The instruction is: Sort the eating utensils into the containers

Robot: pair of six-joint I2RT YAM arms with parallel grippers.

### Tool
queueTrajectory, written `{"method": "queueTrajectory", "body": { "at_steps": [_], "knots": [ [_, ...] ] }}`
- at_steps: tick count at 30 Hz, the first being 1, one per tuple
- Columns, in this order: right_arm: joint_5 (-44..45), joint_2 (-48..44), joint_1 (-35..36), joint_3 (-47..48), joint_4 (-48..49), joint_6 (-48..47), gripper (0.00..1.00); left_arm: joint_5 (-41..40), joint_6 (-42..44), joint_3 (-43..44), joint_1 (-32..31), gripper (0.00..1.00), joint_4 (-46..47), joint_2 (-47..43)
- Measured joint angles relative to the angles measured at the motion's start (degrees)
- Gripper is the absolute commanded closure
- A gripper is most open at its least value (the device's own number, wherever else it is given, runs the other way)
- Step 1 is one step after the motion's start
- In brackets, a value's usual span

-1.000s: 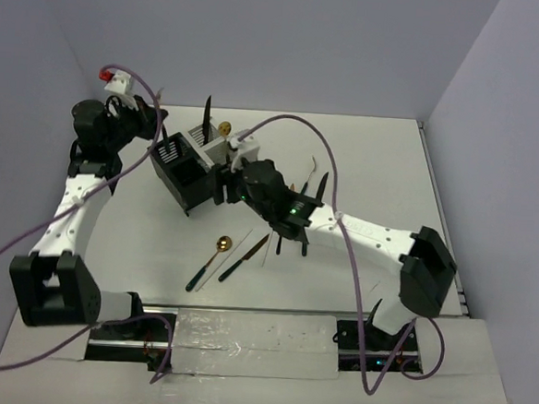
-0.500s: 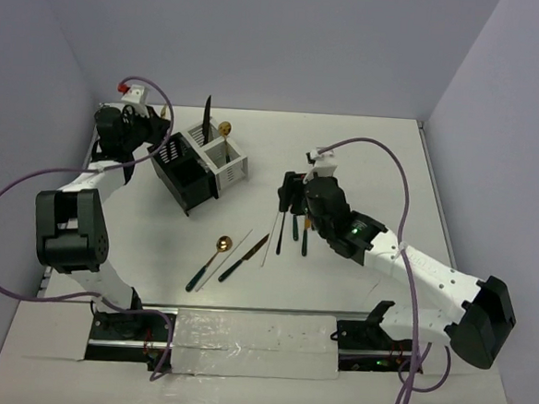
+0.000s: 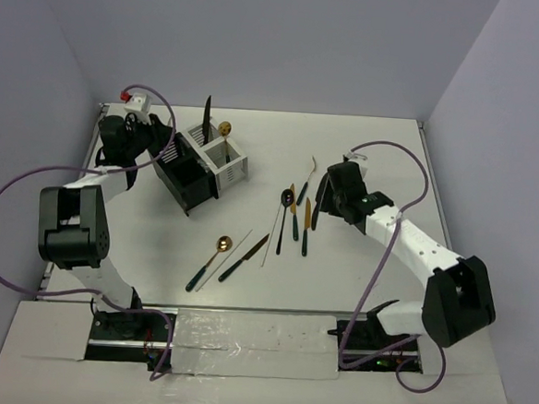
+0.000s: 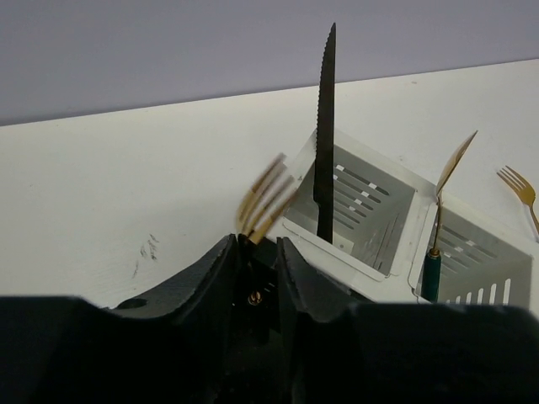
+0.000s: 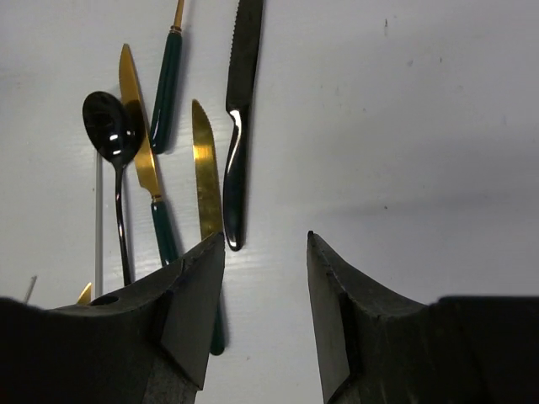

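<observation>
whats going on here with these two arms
They are sorting cutlery into a joined black caddy and white caddy. The left gripper is at the caddies with a gold fork between its fingers, grip unclear. The right gripper, open and empty, hovers over loose utensils on the table. A black knife stands in the white caddy.

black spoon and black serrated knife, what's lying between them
In the right wrist view, a gold knife, a green handle and a second gold knife lie between the black spoon and the black serrated knife.
</observation>
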Motion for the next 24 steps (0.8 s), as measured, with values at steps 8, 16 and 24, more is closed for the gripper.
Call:
{"method": "queueTrajectory", "body": {
  "at_steps": [8, 16, 24],
  "knots": [
    [-3.17, 13.35, -3.41, 10.8, -4.61, -1.88, 0.46, -0.55, -0.39, -0.24, 0.0, 0.26, -0.44, -0.02],
    [-6.29, 28.0, -4.2, 21.9, -9.77, -3.8, 0.46, -3.69, -2.6, 3.45, 0.07, 0.01, -11.15, -2.27],
    [-8.39, 37.81, -4.63, 28.2, -14.34, -5.55, 0.51, -8.15, -1.88, 5.33, 0.09, 0.01, -19.37, -12.48]
  ]
}}
